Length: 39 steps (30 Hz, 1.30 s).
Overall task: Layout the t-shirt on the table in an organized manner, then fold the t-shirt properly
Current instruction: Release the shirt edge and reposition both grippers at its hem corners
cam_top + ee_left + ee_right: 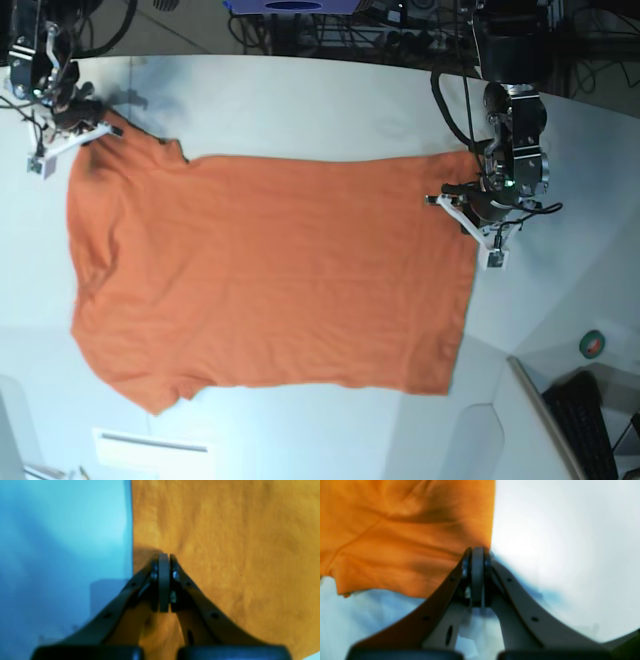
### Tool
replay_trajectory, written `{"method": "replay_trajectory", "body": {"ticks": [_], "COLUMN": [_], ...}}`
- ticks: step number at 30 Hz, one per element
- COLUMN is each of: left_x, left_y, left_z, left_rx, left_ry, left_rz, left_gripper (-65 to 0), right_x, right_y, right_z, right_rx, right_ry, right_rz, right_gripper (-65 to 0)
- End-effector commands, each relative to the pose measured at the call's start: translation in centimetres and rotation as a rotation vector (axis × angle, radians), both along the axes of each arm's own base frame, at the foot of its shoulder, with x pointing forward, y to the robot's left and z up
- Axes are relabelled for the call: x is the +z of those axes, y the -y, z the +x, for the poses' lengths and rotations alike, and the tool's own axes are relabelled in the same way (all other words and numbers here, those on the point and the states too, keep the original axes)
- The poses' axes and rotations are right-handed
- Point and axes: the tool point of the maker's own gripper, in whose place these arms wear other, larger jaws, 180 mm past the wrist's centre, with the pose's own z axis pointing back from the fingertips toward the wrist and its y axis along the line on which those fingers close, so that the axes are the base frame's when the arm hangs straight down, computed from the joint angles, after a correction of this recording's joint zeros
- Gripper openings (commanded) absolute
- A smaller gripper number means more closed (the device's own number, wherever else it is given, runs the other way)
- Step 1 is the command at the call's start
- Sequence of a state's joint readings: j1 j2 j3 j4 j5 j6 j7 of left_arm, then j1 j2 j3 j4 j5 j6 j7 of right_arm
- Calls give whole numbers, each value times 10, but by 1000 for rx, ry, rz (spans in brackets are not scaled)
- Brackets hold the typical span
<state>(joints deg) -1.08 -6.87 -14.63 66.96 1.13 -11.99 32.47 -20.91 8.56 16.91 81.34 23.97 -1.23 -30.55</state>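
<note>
White and smooth, the large tabletop (300, 110) carries the plain orange short-sleeved t-shirt (270, 275), which is spread nearly flat across its middle. At the shirt's left upper corner, by the sleeve, the right gripper (88, 128) is seen with its jaws pressed together on the cloth edge. At the shirt's right edge, the left gripper (462, 200) is likewise clamped on the fabric. The laying-out step is judged nearly done; smoothing, release, then a first fold are called for.
</note>
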Motion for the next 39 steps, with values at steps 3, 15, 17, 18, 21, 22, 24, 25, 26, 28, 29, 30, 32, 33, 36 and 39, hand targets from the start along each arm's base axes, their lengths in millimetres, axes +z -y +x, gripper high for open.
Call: {"method": "replay_trajectory", "body": {"ticks": [3, 15, 17, 18, 21, 22, 24, 25, 26, 28, 29, 30, 32, 33, 36, 39], "left_x": [14, 50, 66, 73, 94, 101, 103, 103, 102, 98, 97, 94, 91, 89, 85, 81], "left_y": [-6, -37, -47, -48, -56, -62, -70, -73, -75, -84, -88, -94, -105, -109, -103, -92], "left_z": [4, -5, -12, -18, -31, -37, -49, -52, -56, -69, -73, -80, -93, -99, -109, -115], "left_rx": [-3, 29, 48, 40, 41, 58, 83, 100, 123, 193, 229, 272, 356, 386, 419, 430], "left_ry": [14, 100, 139, 150, 190, 201, 198, 201, 206, 211, 215, 219, 232, 235, 239, 244], "left_rz": [33, 99, 125, 147, 189, 197, 199, 184, 154, 82, 43, 4, -67, -96, -177, -271], "left_gripper": [-650, -650, -650, -650, -650, -650, -650, -650, -650, -650, -650, -650, -650, -643, -502, -413], "right_x": [12, 47, 58, 62, 66, 66, 65, 64, 64, 66, 66, 67, 68, 69, 73, 76], "right_y": [-1, 6, 4, 4, -6, -11, -26, -32, -33, -38, -41, -44, -52, -52, -50, -49], "right_z": [7, 1, 9, 12, 18, 20, 21, 21, 21, 22, 23, 24, 24, 23, 21, 18], "right_rx": [-13, -55, -48, -42, 26, 57, 87, 91, 94, 124, 145, 165, 190, 193, 201, 216], "right_ry": [21, 87, 121, 135, 161, 168, 179, 184, 190, 203, 209, 216, 230, 238, 267, 296], "right_rz": [-8, -72, -74, -75, -55, -44, -6, 11, 19, 35, 41, 48, 69, 75, 89, 104], "right_gripper": [-650, -650, -650, -650, -650, -650, -650, -650, -650, -650, -650, -636, -489, -432, -303, -305]}}
